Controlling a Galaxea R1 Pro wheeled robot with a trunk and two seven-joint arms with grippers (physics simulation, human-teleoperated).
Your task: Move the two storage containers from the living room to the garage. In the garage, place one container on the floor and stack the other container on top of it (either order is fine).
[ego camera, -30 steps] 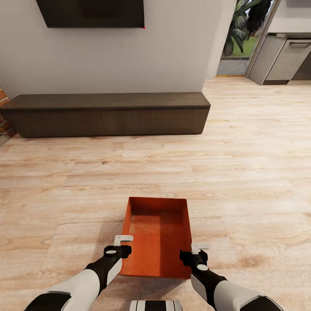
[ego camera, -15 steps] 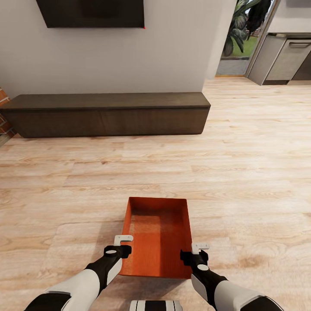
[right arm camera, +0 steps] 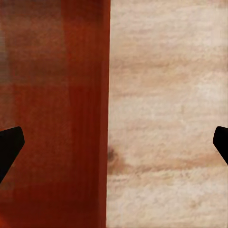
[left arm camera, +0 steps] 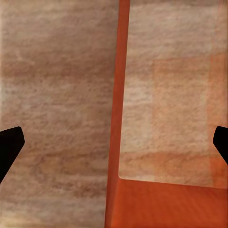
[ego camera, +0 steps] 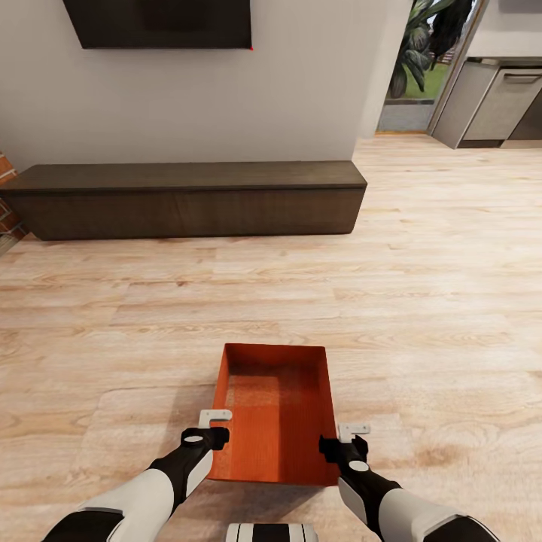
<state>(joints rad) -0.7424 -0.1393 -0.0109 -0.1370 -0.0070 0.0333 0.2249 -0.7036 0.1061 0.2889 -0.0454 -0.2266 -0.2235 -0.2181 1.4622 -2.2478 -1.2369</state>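
One orange-red storage container [ego camera: 275, 410] rests on the living room's light wood-plank floor [ego camera: 421, 316], just ahead of my base, its open top showing. My left gripper [ego camera: 216, 423] hangs open over the container's left wall. In the left wrist view that wall [left arm camera: 118, 95] runs between the spread dark fingertips [left arm camera: 9, 145] of the left gripper [left arm camera: 114, 142]. My right gripper [ego camera: 345, 438] is open at the right wall. In the right wrist view the right gripper [right arm camera: 114, 142] straddles the wall's rim [right arm camera: 97, 95], with nothing clamped.
A long dark low bench [ego camera: 184, 197] runs along the off-white wall ahead, under a black TV [ego camera: 158, 22]. At the back right a doorway with a plant [ego camera: 421, 53] and grey cabinets [ego camera: 500, 102] open off. Bare plank floor lies all around the container.
My right gripper has shifted slightly to the right beside the container's right wall. The left gripper and the container look unchanged.
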